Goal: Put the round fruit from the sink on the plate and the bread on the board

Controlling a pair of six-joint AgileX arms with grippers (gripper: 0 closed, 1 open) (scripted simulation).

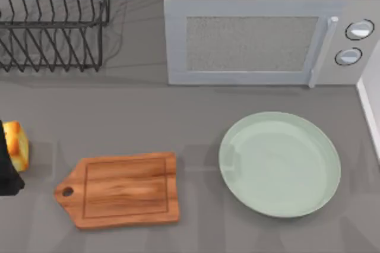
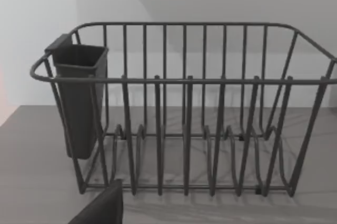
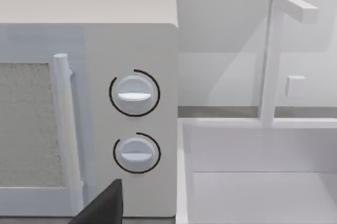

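Our left gripper (image 1: 8, 167) sits at the table's left edge against the bread (image 1: 16, 145); we cannot tell its grip. Board (image 1: 122, 190) and plate (image 1: 279, 164) lie bare.

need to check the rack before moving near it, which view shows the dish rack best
The left wrist view: the dish rack faces the camera nearly whole, with its wire dividers and a dark cutlery cup hung on one end. The top view catches part of it at the table's far left corner.
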